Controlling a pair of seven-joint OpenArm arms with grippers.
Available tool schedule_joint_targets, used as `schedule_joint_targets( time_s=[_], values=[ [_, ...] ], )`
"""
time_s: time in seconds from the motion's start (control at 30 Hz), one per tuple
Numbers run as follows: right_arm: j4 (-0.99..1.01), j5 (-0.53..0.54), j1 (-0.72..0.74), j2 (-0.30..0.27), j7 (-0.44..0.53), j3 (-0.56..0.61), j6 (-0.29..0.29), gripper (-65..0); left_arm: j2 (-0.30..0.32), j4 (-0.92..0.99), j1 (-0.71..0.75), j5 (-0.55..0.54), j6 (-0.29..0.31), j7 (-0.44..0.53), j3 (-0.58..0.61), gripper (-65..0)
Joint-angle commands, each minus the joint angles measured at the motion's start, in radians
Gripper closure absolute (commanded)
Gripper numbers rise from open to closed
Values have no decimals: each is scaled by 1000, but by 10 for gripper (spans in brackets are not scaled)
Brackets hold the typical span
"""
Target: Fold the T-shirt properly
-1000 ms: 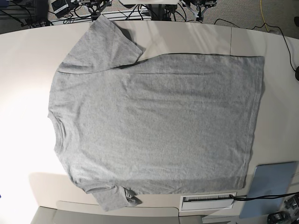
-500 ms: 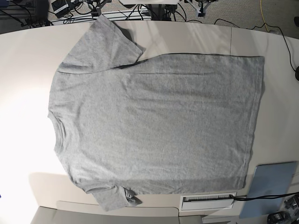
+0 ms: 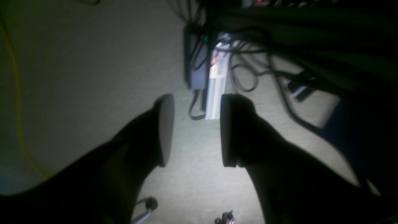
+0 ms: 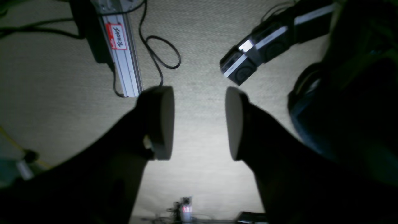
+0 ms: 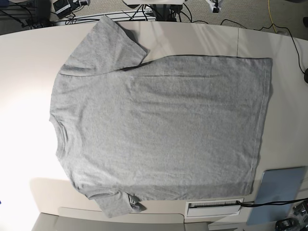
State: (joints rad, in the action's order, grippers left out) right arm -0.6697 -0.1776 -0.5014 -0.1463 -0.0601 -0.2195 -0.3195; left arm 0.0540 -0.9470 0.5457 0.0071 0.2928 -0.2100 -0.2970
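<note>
The T-shirt (image 5: 159,125) lies spread flat on the pale table (image 5: 29,72), plain grey side up. Its collar (image 5: 55,127) points left and its hem (image 5: 264,120) is on the right. One sleeve (image 5: 103,45) lies flat at the far edge. The other sleeve (image 5: 118,204) is bunched at the near edge. Neither gripper shows over the table in the base view. In the left wrist view my left gripper (image 3: 194,130) hangs open over carpet, holding nothing. In the right wrist view my right gripper (image 4: 198,123) is open and holds nothing too.
A grey-blue pad (image 5: 281,185) lies at the near right corner, with a white labelled box (image 5: 214,208) beside it. Beyond the table's far edge, cables and an aluminium rail (image 4: 122,46) lie on the carpet. A yellow cable (image 5: 272,19) runs at the far right.
The arm tips seen at the top edge of the base view have drawn back almost out of frame. The T-shirt has not moved.
</note>
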Motion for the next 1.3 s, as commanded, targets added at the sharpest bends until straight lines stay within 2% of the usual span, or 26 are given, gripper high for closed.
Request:
schedule_joint_targets(
  time_s=[0.0, 0.13, 0.23, 0.3, 0.43, 0.57, 0.67, 0.8, 1.0, 1.17, 1.27],
  values=[
    [-56, 6, -45, -10, 2, -2, -12, -264, 6, -44, 29, -18, 22, -18, -2, -260],
    [-301, 98, -192, -21, -61, -2, -60, -264, 31, -205, 122, -72, 49, -72, -2, -260],
    [-476, 192, -301, -53, -111, -2, -119, -264, 61, -331, 198, -83, 48, -94, -2, -260],
    [-584, 236, -369, -80, -137, -3, -138, -264, 85, -420, 252, -83, 48, -105, -2, -260],
    [-776, 287, -499, -141, -170, -3, -145, -264, 151, -608, 365, -82, 39, -127, -2, -260],
    [-954, 297, -624, -203, -182, -5, -144, -264, 232, -799, 478, -69, -9, -134, -2, -260],
    [-1082, 298, -703, -234, -210, -27, -144, -264, 292, -938, 552, -1, -40, -134, -2, -260],
    [-1247, 298, -784, -233, -257, -107, -144, -264, 376, -1102, 617, 132, -76, -134, -2, -260],
    [-1478, 297, -808, -233, -290, -246, -170, -264, 517, -1262, 615, 340, -56, -110, -2, -260],
    [-1633, 287, -808, -233, -326, -328, -181, -264, 662, -1276, 615, 507, -29, 10, -2, -260],
    [-1687, 262, -808, -233, -327, -350, -181, -264, 729, -1265, 591, 541, -29, 21, -2, -269]
  ],
)
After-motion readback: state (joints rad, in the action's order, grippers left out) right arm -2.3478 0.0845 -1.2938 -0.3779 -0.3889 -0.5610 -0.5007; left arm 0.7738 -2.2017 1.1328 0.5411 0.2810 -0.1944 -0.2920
